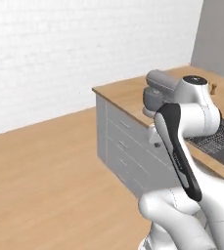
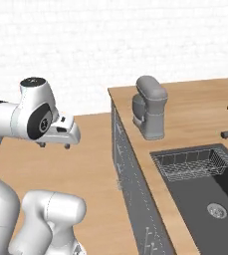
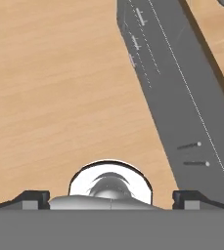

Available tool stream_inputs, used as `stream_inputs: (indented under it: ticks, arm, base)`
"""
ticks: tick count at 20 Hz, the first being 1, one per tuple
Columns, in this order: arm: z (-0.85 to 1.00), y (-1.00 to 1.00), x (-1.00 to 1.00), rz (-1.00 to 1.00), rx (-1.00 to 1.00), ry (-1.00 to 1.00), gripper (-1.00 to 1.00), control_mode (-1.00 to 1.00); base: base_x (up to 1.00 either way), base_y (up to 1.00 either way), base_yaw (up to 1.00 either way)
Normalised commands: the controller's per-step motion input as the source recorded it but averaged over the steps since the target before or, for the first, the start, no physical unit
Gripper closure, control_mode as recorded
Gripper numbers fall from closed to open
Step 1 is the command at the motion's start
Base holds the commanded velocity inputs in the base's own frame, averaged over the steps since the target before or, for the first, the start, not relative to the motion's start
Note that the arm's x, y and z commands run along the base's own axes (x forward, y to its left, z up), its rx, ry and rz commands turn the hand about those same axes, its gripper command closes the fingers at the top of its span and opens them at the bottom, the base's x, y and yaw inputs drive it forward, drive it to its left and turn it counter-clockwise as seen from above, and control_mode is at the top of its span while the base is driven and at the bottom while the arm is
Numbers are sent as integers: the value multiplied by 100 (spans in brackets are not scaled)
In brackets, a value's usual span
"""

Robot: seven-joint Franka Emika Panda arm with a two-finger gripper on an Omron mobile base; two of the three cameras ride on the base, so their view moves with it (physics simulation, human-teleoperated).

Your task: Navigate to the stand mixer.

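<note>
Folded close over its base, the arm holds its hand (image 3: 111,199) above the wooden floor (image 3: 59,97), fingertips spread wide and empty, while the stand mixer (image 2: 149,107) sits near the wooden surface's (image 2: 195,107) corner, beside the sink (image 2: 205,194).

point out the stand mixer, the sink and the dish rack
stand mixer (image 2: 151,107), right base view, on its grey body
sink (image 2: 210,194), right base view, on the dark basin floor
dish rack (image 2: 195,163), right base view, on the wire mesh
</note>
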Motion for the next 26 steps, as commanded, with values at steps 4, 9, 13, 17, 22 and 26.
stream_inputs:
  ticks: [4, 9, 13, 17, 22, 26]
  arm:
    - [0, 0, 0, 0, 0, 0, -100, 100]
    - [0, 0, 0, 0, 0, 0, -100, 100]
    - [0, 0, 0, 0, 0, 0, -100, 100]
    - [0, 0, 0, 0, 0, 0, -100, 100]
    - [0, 0, 0, 0, 0, 0, -100, 100]
    - [0, 0, 0, 0, 0, 0, -100, 100]
  base:
    - [75, 28, -56]
    - [53, 29, -56]
    - [38, 32, -55]
    - [26, 33, -54]
    - [27, 54, -49]
    - [25, 70, -42]
